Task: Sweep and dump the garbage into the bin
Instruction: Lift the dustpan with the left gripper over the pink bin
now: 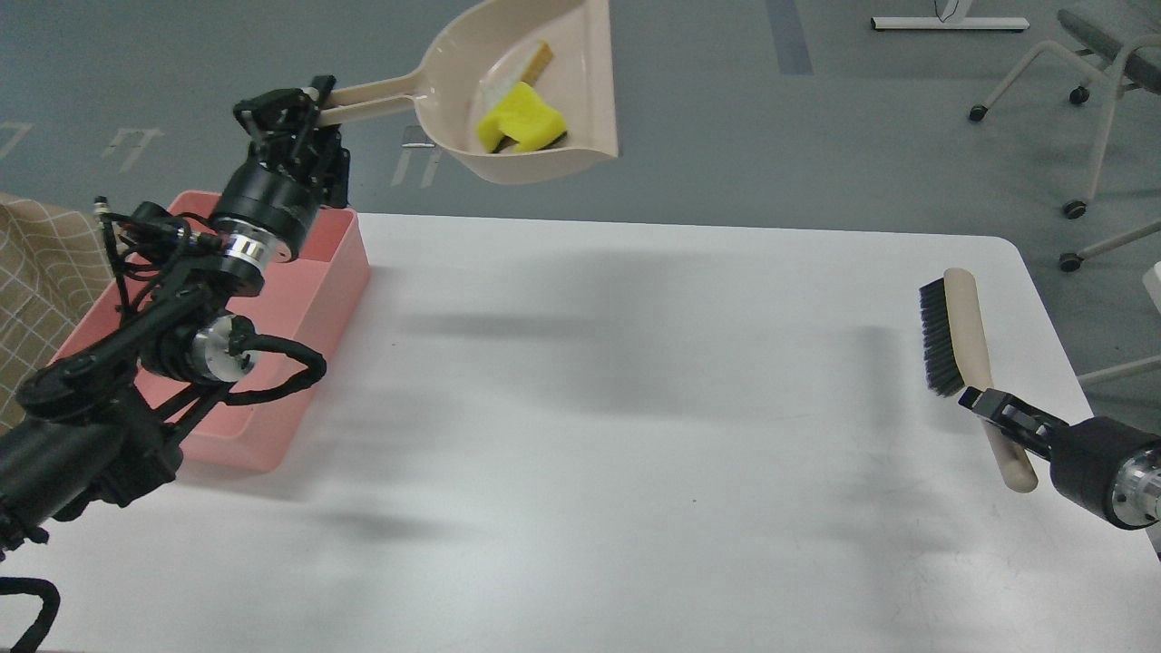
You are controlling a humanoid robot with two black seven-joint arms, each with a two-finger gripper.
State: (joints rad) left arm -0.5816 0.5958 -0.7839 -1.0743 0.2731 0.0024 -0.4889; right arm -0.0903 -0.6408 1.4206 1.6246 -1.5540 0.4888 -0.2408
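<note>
My left gripper (304,102) is shut on the handle of the beige dustpan (580,100) and holds it high above the table's far left part. In the pan lie the bread slice (524,65) and the yellow sponge piece (521,121). The pink bin (331,272) stands at the table's left edge, below and left of the pan, largely hidden by my left arm. My right gripper (989,405) is shut on the handle of the beige brush (963,322) with black bristles, at the table's right edge.
The white table (635,408) has its far edge just under the raised pan. A chequered cloth (36,263) lies left of the bin. An office chair (1102,63) stands on the floor at the far right.
</note>
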